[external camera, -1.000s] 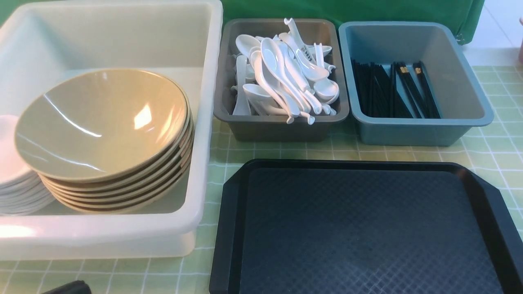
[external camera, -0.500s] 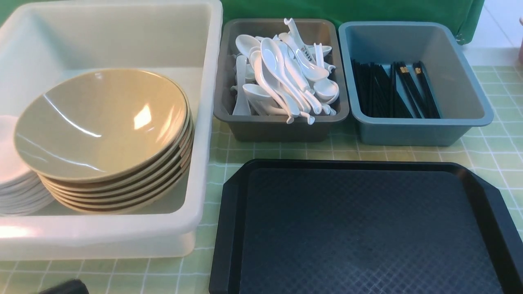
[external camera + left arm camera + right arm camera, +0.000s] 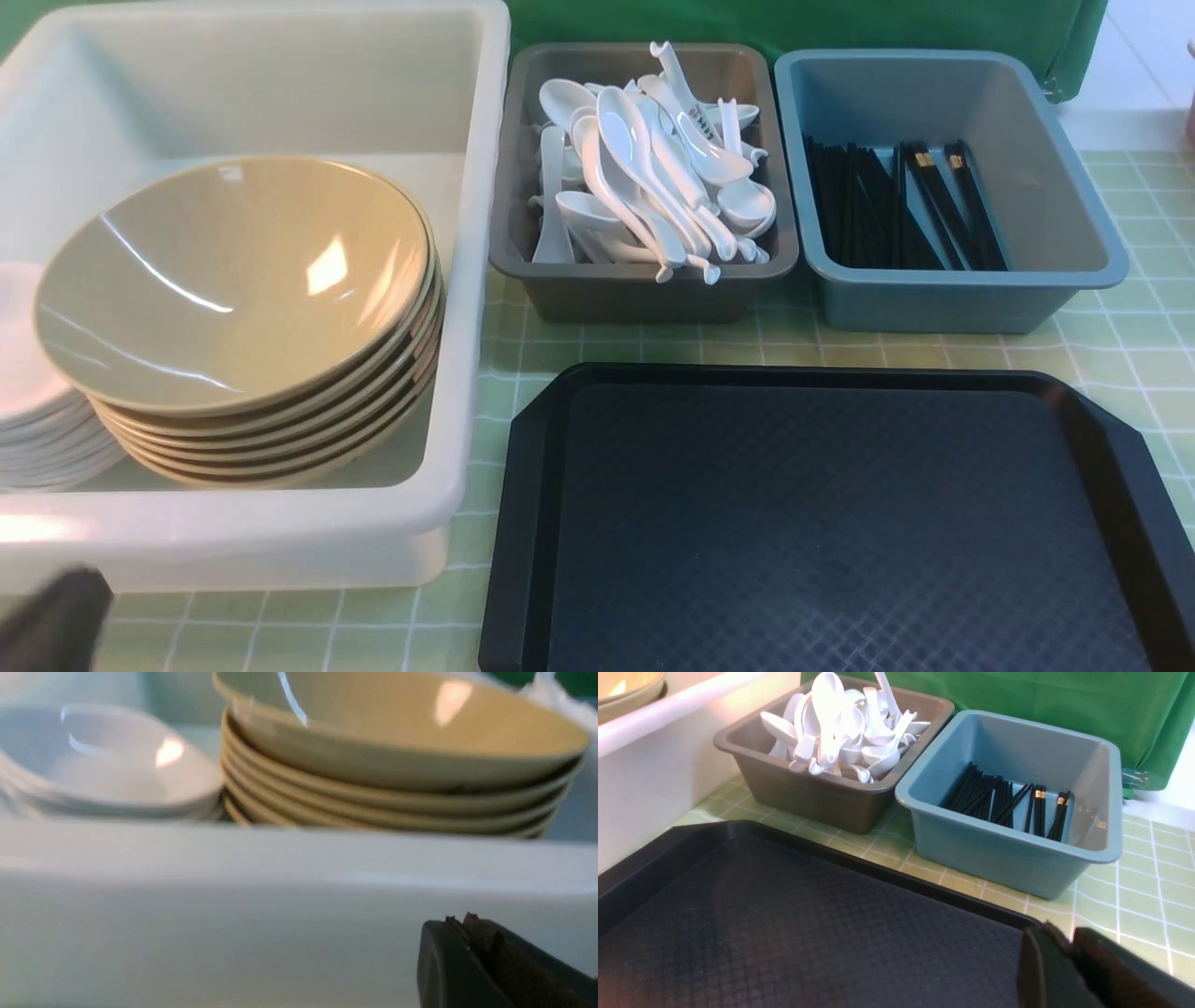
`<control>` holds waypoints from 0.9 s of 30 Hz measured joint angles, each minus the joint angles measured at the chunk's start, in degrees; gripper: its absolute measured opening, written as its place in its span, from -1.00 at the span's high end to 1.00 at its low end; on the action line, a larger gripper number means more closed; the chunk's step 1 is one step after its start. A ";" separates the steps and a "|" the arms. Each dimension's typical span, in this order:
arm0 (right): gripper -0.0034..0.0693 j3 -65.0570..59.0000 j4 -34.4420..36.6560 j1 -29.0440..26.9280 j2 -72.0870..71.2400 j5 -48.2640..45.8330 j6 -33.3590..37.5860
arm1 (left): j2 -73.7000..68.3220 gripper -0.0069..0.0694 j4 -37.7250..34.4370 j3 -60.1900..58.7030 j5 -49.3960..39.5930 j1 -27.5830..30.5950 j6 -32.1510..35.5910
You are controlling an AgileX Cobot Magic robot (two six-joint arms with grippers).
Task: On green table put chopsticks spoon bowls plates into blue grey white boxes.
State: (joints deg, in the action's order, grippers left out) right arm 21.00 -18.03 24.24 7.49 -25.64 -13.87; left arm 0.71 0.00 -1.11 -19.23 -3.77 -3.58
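Observation:
On the green table (image 3: 1130, 345), the big white box (image 3: 467, 280) holds a stack of beige bowls (image 3: 233, 280), with white plates (image 3: 28, 411) piled at its far left. White spoons (image 3: 644, 168) fill the grey box (image 3: 644, 299). Black chopsticks (image 3: 896, 205) lie in the blue box (image 3: 934, 303). My left gripper (image 3: 460, 921) is shut and empty, just outside the white box's near wall (image 3: 233, 905); it shows as a dark blur (image 3: 51, 625) in the front view. My right gripper (image 3: 1064, 933) hovers out of the front view, its tips nearly together and holding nothing.
A flat black tray (image 3: 822, 523) with nothing on it lies in front of the grey and blue boxes. A green cloth (image 3: 840, 23) hangs behind the boxes. Bare table runs to the right of the blue box and tray.
The left gripper's dark shape at the front view's bottom edge has shifted left and risen slightly. Boxes and their contents have not moved.

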 joint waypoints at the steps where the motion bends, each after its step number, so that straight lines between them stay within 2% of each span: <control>1: 0.67 0.00 0.00 0.00 0.00 0.00 0.00 | 0.00 0.82 -0.66 -0.10 -0.40 0.38 -0.07; 9: 0.64 -0.11 0.00 0.00 0.00 0.07 -0.07 | 0.00 0.82 -1.63 -0.17 0.06 3.94 1.40; 27: 0.60 -0.11 0.00 0.00 0.00 0.07 -0.11 | 0.00 0.82 -1.63 -0.22 0.06 4.31 1.42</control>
State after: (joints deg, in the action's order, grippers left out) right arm 20.89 -18.03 24.24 7.49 -25.57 -13.99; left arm 0.71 -1.63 -1.33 -19.17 0.54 -2.16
